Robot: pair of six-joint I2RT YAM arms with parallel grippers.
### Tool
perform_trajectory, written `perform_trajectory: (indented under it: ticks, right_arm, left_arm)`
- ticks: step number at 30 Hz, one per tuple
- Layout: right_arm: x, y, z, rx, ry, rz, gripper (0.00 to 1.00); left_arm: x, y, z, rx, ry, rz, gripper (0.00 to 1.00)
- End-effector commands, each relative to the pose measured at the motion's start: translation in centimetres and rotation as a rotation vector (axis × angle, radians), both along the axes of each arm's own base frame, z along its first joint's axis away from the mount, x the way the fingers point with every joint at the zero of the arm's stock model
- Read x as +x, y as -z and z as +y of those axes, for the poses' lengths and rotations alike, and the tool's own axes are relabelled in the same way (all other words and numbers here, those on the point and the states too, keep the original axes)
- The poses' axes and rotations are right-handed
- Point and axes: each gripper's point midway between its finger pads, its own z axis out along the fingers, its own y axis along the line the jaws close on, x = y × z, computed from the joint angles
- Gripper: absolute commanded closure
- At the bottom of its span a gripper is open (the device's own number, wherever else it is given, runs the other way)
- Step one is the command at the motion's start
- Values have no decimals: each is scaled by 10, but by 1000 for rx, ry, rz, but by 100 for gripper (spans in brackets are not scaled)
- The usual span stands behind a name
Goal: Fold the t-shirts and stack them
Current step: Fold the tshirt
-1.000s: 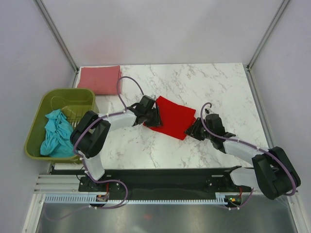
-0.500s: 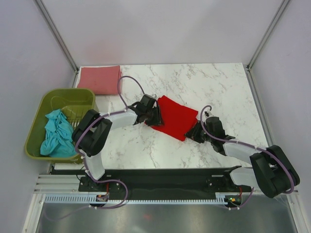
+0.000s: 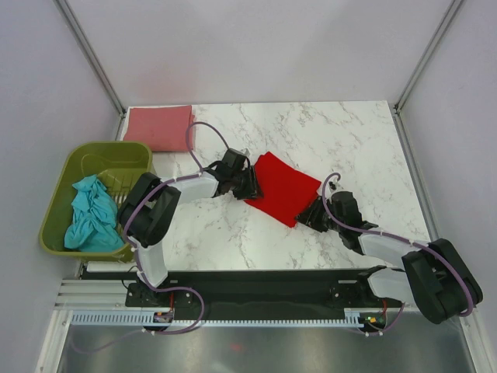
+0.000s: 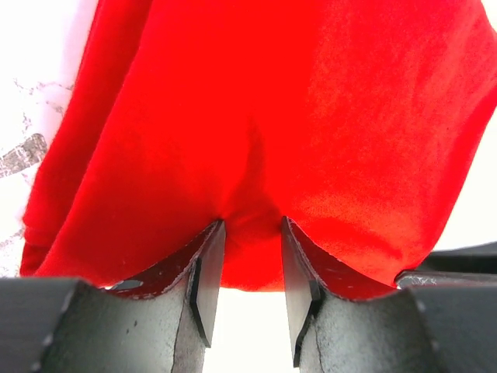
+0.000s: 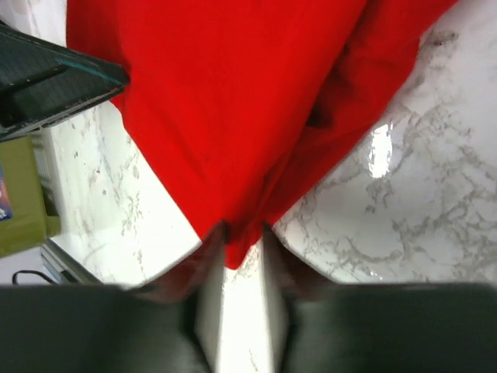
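The folded bright red t-shirt (image 3: 283, 187) lies in the middle of the marble table. My left gripper (image 3: 247, 185) is part open on its left edge; the cloth (image 4: 256, 140) lies between the jaws. My right gripper (image 3: 311, 212) is part open at its near right corner, seen in the right wrist view (image 5: 241, 140). The dusty pink t-shirt (image 3: 158, 127) lies folded at the far left corner. The teal t-shirt (image 3: 90, 213) sits crumpled in the olive-green basket (image 3: 54, 214).
The basket stands off the table's left edge. Grey walls and metal frame posts enclose the table. The near table edge lies just in front of the arm bases.
Both grippers, touching the red shirt, shifted: the right one drew nearer and slightly right, the left one stayed close. The shirt moved a little to the right and looks stretched flatter.
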Motion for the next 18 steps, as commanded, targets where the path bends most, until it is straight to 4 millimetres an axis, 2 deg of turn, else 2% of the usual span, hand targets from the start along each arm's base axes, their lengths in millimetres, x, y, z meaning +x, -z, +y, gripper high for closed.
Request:
perform_trajectory:
  ticks: [1, 2, 5, 7, 8, 11, 18]
  right_arm:
    - [2, -3, -3, -23, 13, -8, 62]
    - [3, -6, -5, -30, 24, -11, 49]
    - [10, -24, -12, -28, 98, -30, 34]
    - [16, -31, -23, -42, 183, -30, 27]
    - [16, -31, -27, -51, 208, -25, 25]
    - [22, -31, -34, -61, 267, -25, 23]
    - [38, -20, -33, -90, 293, -9, 15]
  left_arm:
    - [-31, 31, 25, 106, -12, 121, 55]
    - [-31, 24, 24, 93, -7, 109, 55]
    - [-29, -2, 16, 38, 15, 68, 54]
    - [-31, -10, 13, 20, 25, 59, 53]
    - [-30, -17, 13, 9, 25, 46, 52]
    - [-34, -19, 12, 2, 24, 50, 52]
    - [-52, -1, 9, 34, 30, 95, 52]
